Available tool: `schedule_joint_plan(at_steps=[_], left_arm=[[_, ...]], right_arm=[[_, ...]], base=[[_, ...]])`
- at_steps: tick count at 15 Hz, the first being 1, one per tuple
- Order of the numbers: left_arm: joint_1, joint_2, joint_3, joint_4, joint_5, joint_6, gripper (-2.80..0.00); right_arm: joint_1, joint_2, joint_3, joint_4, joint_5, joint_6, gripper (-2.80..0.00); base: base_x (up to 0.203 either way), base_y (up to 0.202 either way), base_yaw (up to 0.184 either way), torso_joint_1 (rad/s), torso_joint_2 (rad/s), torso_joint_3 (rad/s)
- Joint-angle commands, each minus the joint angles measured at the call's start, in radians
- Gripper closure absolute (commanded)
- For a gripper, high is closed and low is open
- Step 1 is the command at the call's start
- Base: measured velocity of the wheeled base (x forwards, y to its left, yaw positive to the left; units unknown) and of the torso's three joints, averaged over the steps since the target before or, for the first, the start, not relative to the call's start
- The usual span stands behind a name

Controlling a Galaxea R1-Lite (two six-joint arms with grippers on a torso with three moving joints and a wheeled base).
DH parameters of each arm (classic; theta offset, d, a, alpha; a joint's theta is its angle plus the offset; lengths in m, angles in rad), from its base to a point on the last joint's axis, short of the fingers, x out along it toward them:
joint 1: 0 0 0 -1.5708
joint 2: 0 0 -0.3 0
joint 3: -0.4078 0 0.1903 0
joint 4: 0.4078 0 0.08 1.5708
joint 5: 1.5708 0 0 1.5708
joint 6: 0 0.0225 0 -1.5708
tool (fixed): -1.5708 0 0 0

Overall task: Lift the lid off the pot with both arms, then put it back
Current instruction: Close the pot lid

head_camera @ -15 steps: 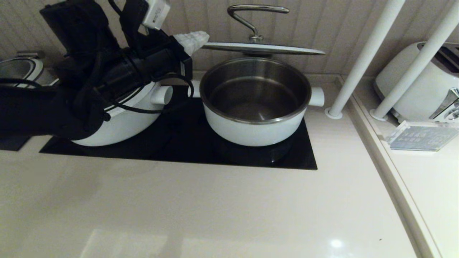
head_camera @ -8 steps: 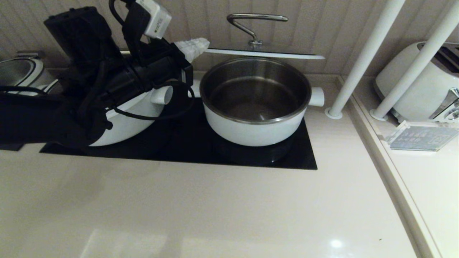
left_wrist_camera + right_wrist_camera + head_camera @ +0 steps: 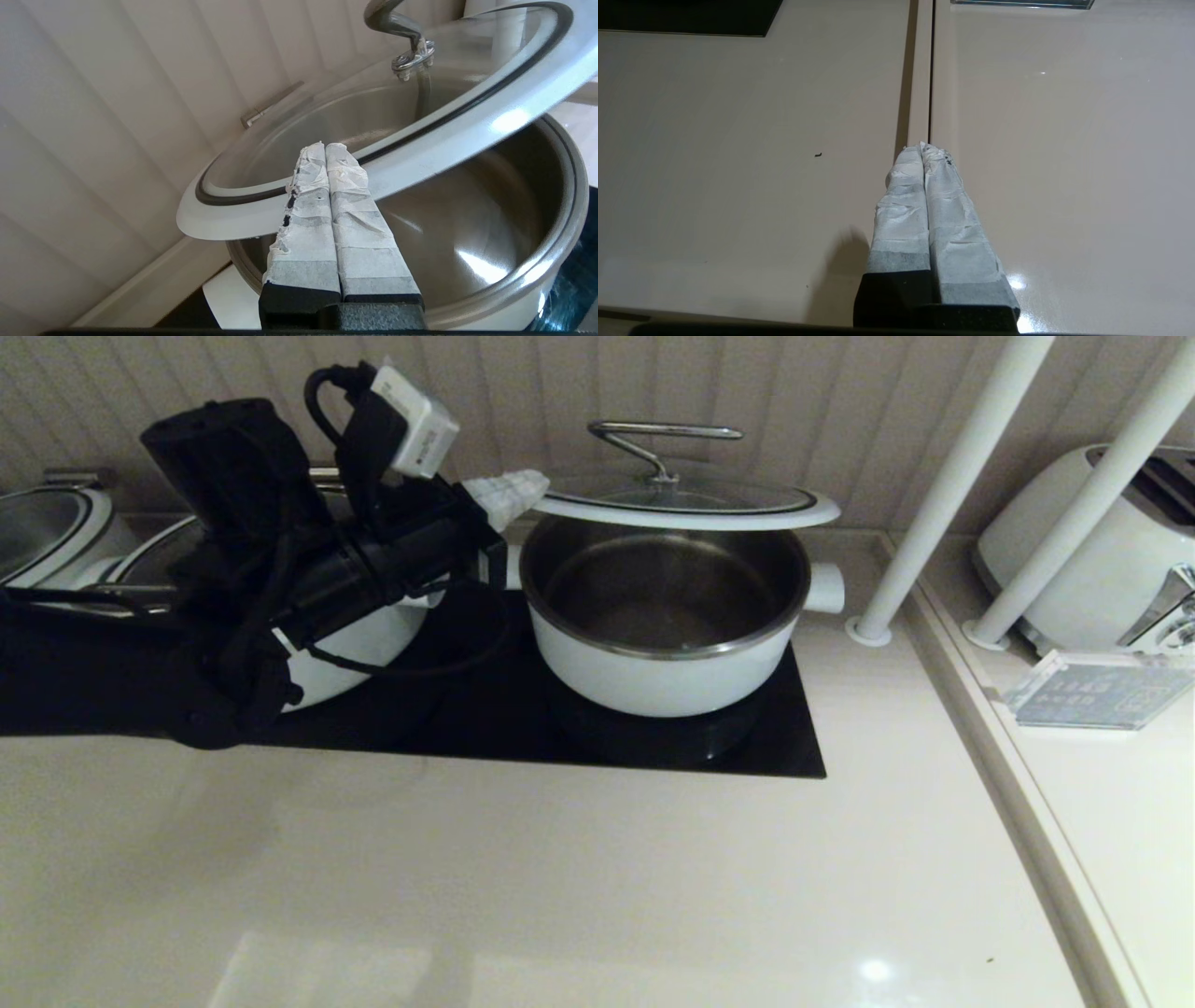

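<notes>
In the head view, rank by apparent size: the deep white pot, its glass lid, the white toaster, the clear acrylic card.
1. Deep white pot.
2. White-rimmed glass lid: about as wide as the pot but seen edge-on, touched by the left gripper.
3. White toaster, partly cut off.
4. Clear acrylic card.

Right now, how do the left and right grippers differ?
The left gripper is up at the pot, its tips on the rim of the lid, which hangs just above the pot; the right gripper holds nothing. The left one is over the hob; the right one is over the counter. Both have pale taped fingers pressed together.
</notes>
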Motion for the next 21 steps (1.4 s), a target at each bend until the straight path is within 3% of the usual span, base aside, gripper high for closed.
schedule_joint_plan(at_steps=[1, 21], left_arm=[[0.0, 0.008, 0.019, -0.008, -0.002, 0.002, 0.0], [0.0, 0.08, 0.268, -0.223, 0.002, 0.0, 0.0]], right_arm=[[0.0, 0.0, -0.002, 0.0, 0.0, 0.0, 0.0], [0.0, 0.0, 0.0, 0.0, 0.0, 0.0, 0.0]], base=[[0.0, 0.0, 0.0, 0.0, 0.0, 0.0], [0.0, 0.0, 0.0, 0.0, 0.0, 0.0]])
